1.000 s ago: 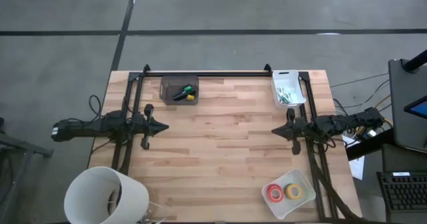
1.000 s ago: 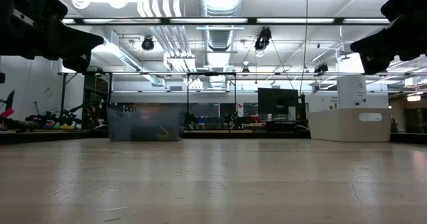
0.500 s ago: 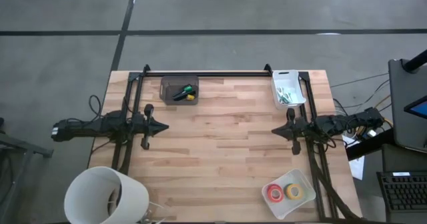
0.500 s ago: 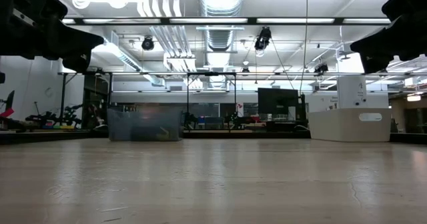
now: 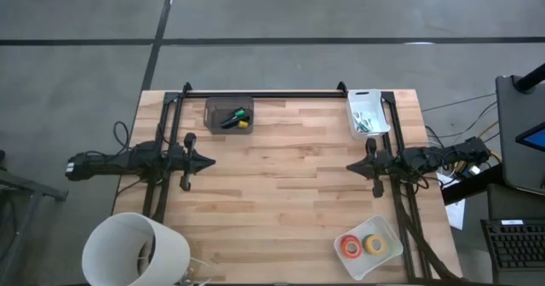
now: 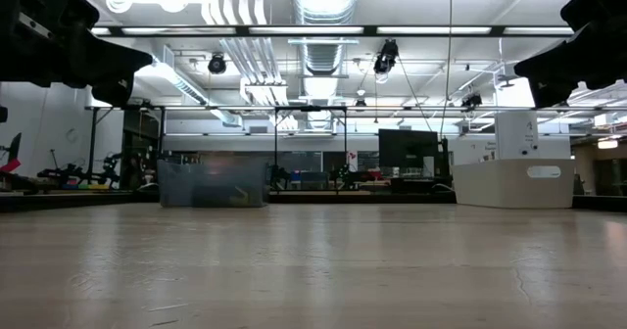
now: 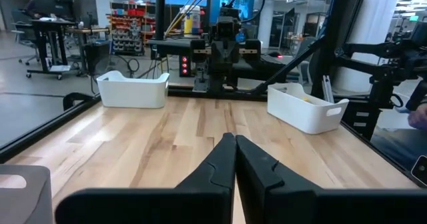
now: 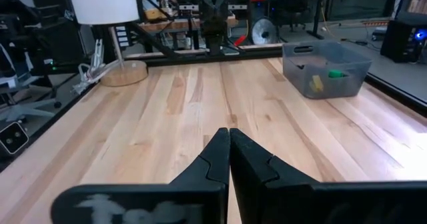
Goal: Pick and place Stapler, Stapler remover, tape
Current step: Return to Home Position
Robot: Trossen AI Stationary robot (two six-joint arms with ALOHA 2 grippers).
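Dark bin point(image 5: 213, 107) at the desk's point(image 5: 281, 192) far edge holds the slim black stapler point(image 5: 225, 120). Red and yellow tape point(image 5: 344, 247) rings lie in the near-right corner tray point(image 5: 385, 227). Left gripper point(image 5: 210, 160) and right gripper point(image 5: 350, 168): fingers pressed together, holding nothing.

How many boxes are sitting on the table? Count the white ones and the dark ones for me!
White plastic bins: 2 (back white plastic bin, front white plastic bin)
Dark grey plastic bin: 1
Total: 3
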